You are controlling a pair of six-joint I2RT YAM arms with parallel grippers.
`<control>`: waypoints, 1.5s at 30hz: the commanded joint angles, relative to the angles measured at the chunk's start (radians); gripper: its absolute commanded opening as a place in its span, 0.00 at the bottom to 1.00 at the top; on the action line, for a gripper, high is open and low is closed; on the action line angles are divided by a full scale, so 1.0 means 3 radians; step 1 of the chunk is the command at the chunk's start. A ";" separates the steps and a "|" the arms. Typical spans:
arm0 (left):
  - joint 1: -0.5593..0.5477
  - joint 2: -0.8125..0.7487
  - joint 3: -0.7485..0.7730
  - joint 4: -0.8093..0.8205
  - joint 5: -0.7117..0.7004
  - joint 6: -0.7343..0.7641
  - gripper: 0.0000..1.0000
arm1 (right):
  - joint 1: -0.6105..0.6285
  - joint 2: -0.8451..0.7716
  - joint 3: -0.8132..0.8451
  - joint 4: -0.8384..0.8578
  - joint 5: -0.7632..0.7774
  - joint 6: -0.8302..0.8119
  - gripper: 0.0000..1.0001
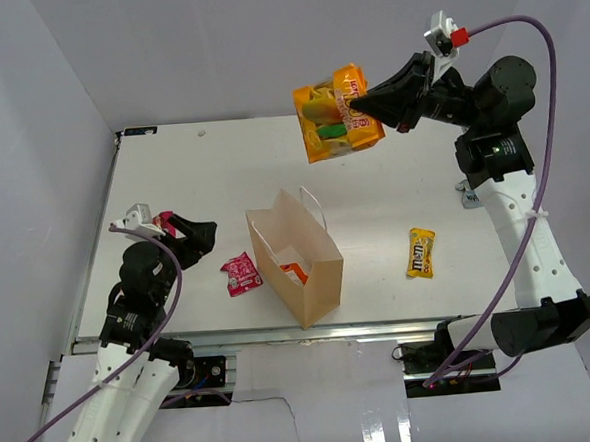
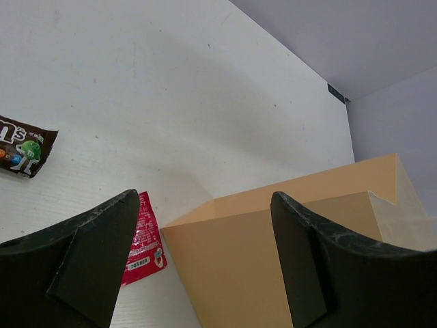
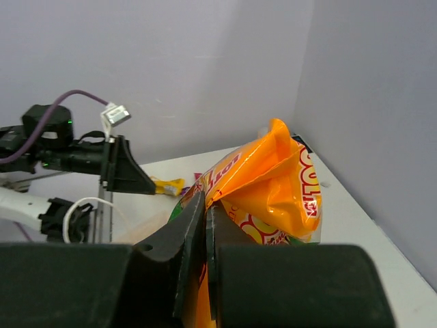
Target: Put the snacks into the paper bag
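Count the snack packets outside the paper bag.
4. A large orange bag held aloft by the right gripper; yellow pack right of the paper bag; pink pack left of it; dark pack seen clearly only in the left wrist view. More may lie inside the bag.

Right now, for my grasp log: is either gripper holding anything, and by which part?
The right gripper is shut on the large shiny orange snack bag, pinching one edge in mid-air. The left gripper is open and holds nothing.
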State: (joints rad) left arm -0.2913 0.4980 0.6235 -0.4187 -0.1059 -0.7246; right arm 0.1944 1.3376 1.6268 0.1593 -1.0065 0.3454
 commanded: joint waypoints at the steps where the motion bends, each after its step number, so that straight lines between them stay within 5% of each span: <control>1: -0.0016 -0.0065 -0.0043 -0.0031 -0.0061 -0.0054 0.88 | 0.0211 -0.0143 0.0181 0.0308 -0.0010 0.0071 0.08; 8: -0.0016 -0.0131 -0.0074 -0.0067 -0.0061 -0.0100 0.88 | 0.0553 -0.0194 0.0345 0.0272 0.0011 0.0219 0.08; 24: -0.0016 -0.0264 -0.0120 -0.0179 -0.0087 -0.0218 0.88 | 0.1264 -0.0460 -0.0340 -0.0980 0.0522 -0.0987 0.08; 38: -0.0016 -0.0116 -0.0100 -0.0368 -0.0408 -0.0605 0.94 | 0.1520 -0.0419 -0.0524 -0.1400 0.0931 -0.1616 0.08; 45: -0.0011 0.0511 0.0151 -0.0951 -0.0971 -0.1822 0.98 | 0.1776 -0.0583 -0.0713 -0.1492 0.1064 -0.1959 0.36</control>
State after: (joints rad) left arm -0.2913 0.5713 0.6140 -0.6109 -0.3027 -1.0977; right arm 0.7025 1.2125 1.4181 -0.3344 -0.7132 -0.1692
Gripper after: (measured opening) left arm 0.979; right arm 0.339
